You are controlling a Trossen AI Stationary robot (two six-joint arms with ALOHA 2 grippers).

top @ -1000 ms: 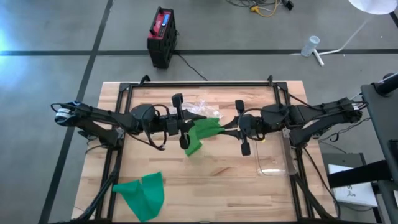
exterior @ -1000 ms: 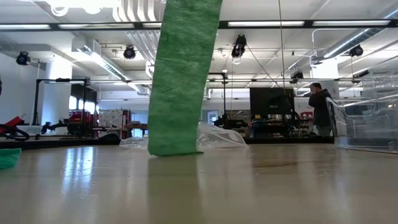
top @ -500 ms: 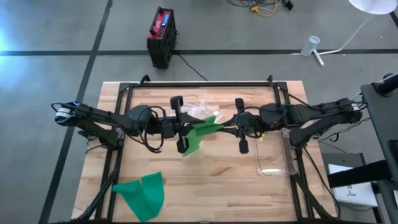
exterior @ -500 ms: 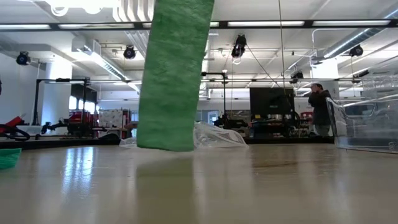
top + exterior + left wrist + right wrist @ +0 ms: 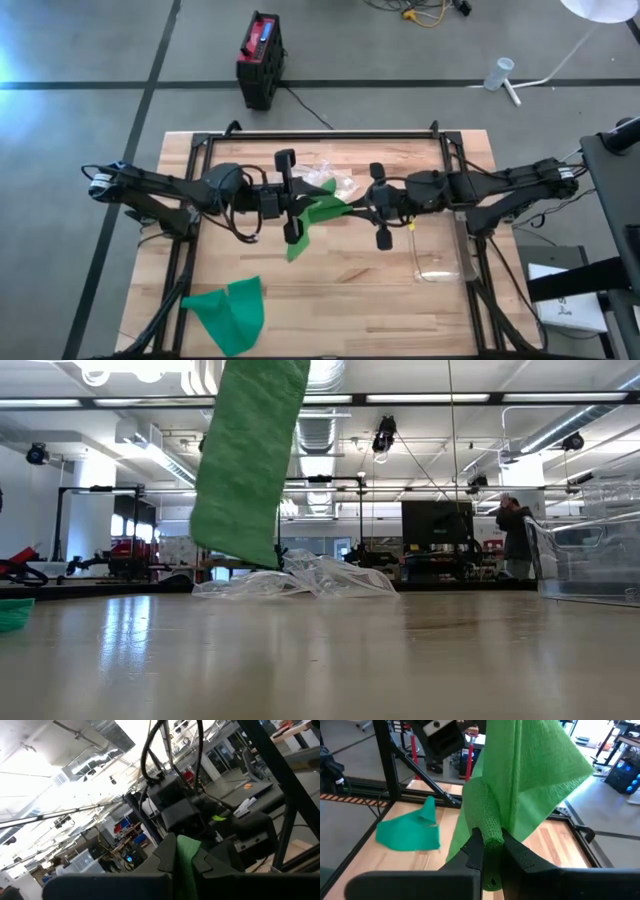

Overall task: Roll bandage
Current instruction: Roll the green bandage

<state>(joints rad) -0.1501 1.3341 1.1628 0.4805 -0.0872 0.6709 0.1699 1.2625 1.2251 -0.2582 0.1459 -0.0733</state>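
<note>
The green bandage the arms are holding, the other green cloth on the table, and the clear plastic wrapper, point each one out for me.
green bandage (image 5: 318,213), high view, on the stretch between the two grippers.
green cloth (image 5: 229,312), high view, on the middle of the crumpled piece.
clear plastic wrapper (image 5: 330,579), low view, on its crinkled middle.

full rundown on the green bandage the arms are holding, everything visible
The green bandage is a soft, woven-looking strip, bright green, partly rolled. It is held off the table between both arms near the table's middle. The right gripper is shut on the rolled, crinkled end; the left gripper is shut on another part, its jaws pinching a thin fold. A loose tail hangs down, and in the low view its lower edge is clear of the tabletop, in front of the crumpled clear plastic.
</note>
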